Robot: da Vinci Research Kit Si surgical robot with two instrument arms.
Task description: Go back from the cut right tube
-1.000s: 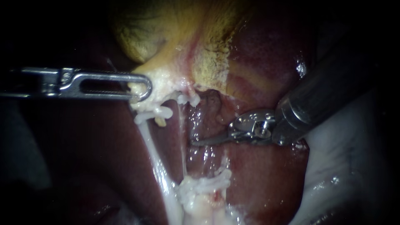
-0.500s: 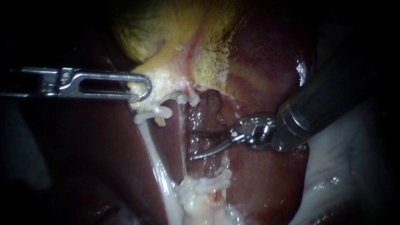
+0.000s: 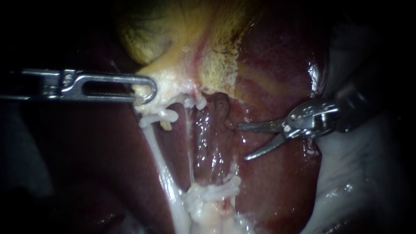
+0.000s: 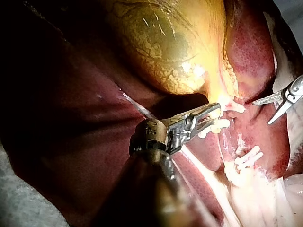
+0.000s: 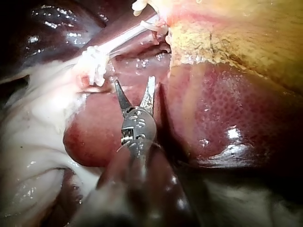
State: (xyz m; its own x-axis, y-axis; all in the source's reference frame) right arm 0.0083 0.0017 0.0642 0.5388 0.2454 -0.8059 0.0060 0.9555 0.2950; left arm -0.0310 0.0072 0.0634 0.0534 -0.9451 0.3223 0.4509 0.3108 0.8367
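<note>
My right instrument (image 3: 243,143) gapes empty. Ahead of it, the cut right tube (image 3: 214,191) shows two white clipped stumps, well apart. My left instrument (image 3: 147,92) clamps the gallbladder (image 3: 173,39).

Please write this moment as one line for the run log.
right instrument: open, empty, clear of cut right tube | left instrument: shut on tissue at gallbladder edge

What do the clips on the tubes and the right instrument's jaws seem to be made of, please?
The clips are probably white plastic: they look matte and opaque, with moulded ridged bars. The right instrument looks like polished metal: its open jaws are grey and catch bright glints.
</note>
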